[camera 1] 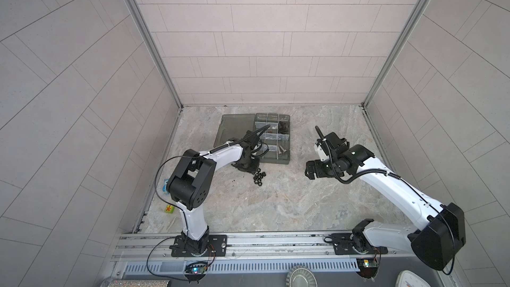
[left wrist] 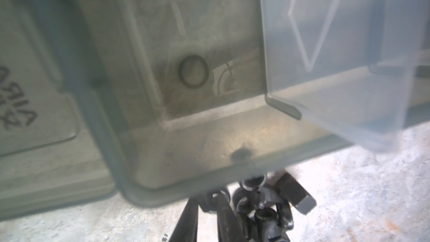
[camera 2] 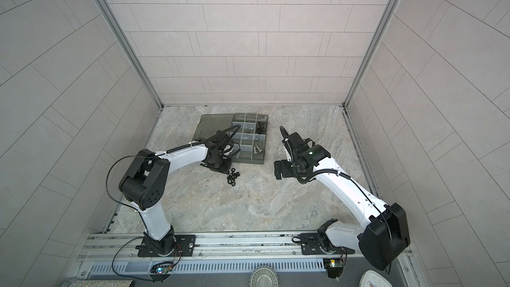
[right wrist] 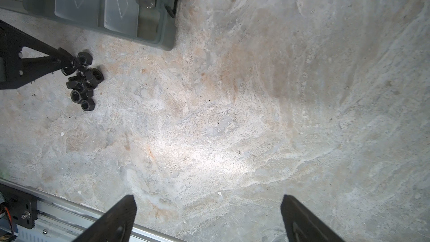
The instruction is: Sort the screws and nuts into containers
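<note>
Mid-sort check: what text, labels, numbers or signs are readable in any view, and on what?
Organizer lid: dark letters, cut by the picture's edge, too blurred to read.
Green block: orange mark, too small to read.
Divider: embossed diamond outline, no letters.
White dial: markings too small to read.
Nothing is legible enough to quote.

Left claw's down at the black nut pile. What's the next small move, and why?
Probably lift the left claw slightly, straight up. Its tips sit close together at the pile of black hexagonal nuts near the grey organizer box; whether one nut is pinched is unclear.
</note>
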`<state>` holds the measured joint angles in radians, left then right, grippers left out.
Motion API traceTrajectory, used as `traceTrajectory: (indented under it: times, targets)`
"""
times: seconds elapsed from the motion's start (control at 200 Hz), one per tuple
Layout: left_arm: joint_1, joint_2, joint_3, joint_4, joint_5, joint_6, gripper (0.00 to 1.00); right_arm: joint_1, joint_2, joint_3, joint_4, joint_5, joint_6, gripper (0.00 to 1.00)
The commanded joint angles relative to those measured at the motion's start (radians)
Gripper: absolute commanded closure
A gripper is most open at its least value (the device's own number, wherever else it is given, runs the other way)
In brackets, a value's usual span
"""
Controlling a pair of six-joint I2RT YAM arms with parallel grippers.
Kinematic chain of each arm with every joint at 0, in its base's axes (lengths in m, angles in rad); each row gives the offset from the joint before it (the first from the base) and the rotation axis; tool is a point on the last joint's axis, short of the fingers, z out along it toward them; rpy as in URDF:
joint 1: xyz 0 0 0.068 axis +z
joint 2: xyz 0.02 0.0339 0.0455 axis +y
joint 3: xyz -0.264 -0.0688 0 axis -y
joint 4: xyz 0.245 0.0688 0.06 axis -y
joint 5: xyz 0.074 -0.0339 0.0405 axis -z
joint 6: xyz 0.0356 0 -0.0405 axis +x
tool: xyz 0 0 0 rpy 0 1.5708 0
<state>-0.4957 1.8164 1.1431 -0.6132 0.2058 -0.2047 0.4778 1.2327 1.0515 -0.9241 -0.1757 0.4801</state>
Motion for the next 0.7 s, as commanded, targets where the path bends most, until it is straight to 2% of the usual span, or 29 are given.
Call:
traceTrajectory:
  times: [0.0,0.33,0.56,0.696]
  targets:
    - [0.001,-0.038,0.036,-0.063,-0.013,0.015,0.86,0.007,-0.018,-0.011,-0.006,0.015,0.011,0.01]
    - [0.001,-0.028,0.052,-0.069,-0.018,0.015,0.83,0.007,-0.016,-0.013,-0.004,0.012,0.006,0.01]
    - [0.001,-0.019,0.066,-0.066,-0.021,0.004,0.69,0.007,-0.015,-0.013,-0.008,0.014,-0.001,0.01]
    - [0.001,-0.005,0.074,-0.064,-0.020,0.003,0.68,0.006,-0.012,-0.013,-0.009,0.017,-0.006,0.01]
